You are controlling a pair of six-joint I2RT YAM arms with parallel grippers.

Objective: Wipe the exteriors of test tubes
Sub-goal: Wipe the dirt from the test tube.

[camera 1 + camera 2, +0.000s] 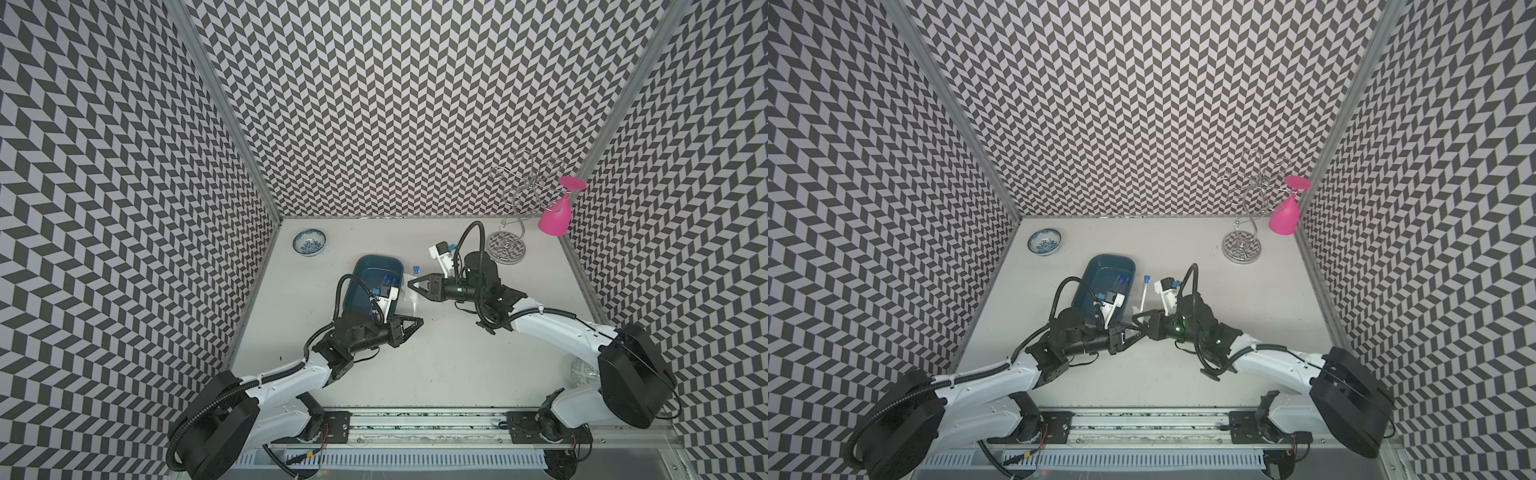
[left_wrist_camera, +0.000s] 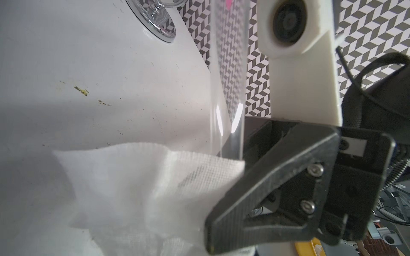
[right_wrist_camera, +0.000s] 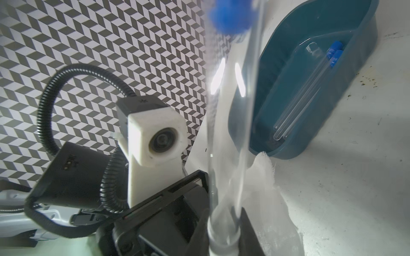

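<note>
A clear test tube (image 3: 230, 110) with a blue cap (image 3: 230, 17) stands with its lower part between my right gripper's (image 3: 224, 232) fingers, which are part open around it. In a top view the tube (image 1: 1144, 295) rises from the left gripper, and the right gripper meets it tip to tip. The white mesh wipe (image 2: 144, 188) runs down into my left gripper's jaws, which are hidden beneath it. The wipe touches the tube (image 2: 228, 77) low down. Two more capped test tubes (image 3: 310, 88) lie in the teal tray (image 1: 1100, 262).
A blue-and-white bowl (image 1: 309, 242) sits at the back left. At the back right, a wire rack (image 1: 509, 245) holds an upside-down pink glass (image 1: 555, 216). The tray (image 1: 365, 266) lies just left of both grippers. Patterned walls close in three sides.
</note>
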